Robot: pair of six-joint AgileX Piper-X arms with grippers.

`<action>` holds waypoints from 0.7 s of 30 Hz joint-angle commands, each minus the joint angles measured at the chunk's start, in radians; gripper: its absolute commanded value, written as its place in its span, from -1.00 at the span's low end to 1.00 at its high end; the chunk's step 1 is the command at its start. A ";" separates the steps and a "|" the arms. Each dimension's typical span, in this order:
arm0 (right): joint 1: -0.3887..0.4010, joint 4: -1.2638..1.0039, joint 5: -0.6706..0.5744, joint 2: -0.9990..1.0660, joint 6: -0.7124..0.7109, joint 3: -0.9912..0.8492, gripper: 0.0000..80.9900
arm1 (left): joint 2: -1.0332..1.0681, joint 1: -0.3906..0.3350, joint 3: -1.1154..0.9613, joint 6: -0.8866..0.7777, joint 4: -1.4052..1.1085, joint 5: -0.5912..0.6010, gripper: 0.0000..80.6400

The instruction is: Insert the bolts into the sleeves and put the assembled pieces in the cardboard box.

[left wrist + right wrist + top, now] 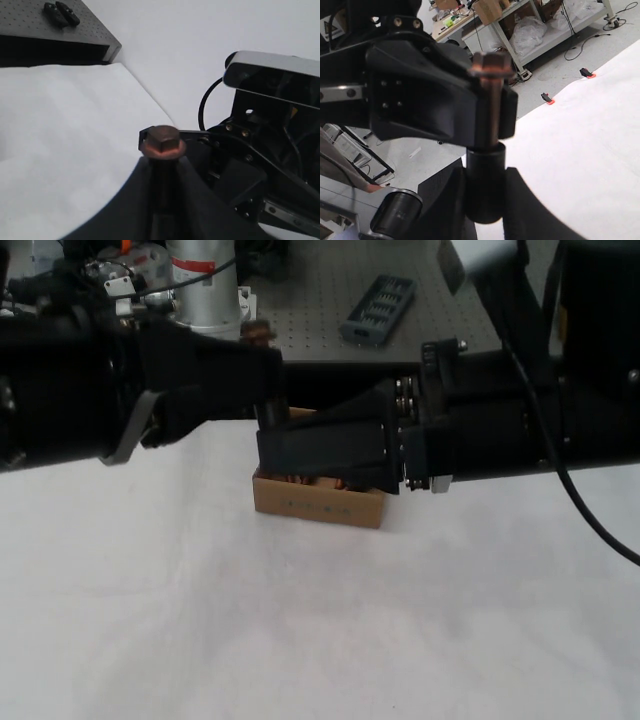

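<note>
Head-up bolt [491, 66], shank in sleeve [484, 192] — right gripper [485, 172] tight on sleeve, left gripper [162, 161] seemingly on bolt.

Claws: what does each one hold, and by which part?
Left claw grips the bolt by its shaft, below the head. Right claw grips the black sleeve around its lower part.

Left claw [162, 167] and right claw [485, 175] clamped, tips close together.
</note>
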 commanded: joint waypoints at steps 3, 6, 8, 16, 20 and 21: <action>-0.013 -0.037 0.008 -0.008 -0.007 -0.008 -0.93 | -0.003 -0.002 -0.005 0.035 0.125 -0.008 -0.98; -0.013 -0.037 0.008 -0.008 -0.007 -0.008 -0.93 | -0.003 -0.002 -0.005 0.035 0.136 -0.008 -0.98; -0.013 -0.037 0.008 -0.008 -0.007 -0.008 -0.93 | -0.003 -0.002 -0.005 0.035 0.136 -0.008 -0.99; -0.013 -0.037 0.008 -0.008 -0.007 -0.008 -0.93 | -0.003 -0.002 -0.005 0.039 0.134 0.082 0.19; -0.013 -0.037 0.008 -0.008 -0.007 -0.008 -0.93 | -0.003 -0.002 -0.005 -0.031 0.134 0.082 0.42; -0.013 -0.037 0.008 -0.008 -0.007 -0.008 -0.93 | -0.003 -0.002 -0.005 -0.035 0.134 0.082 0.38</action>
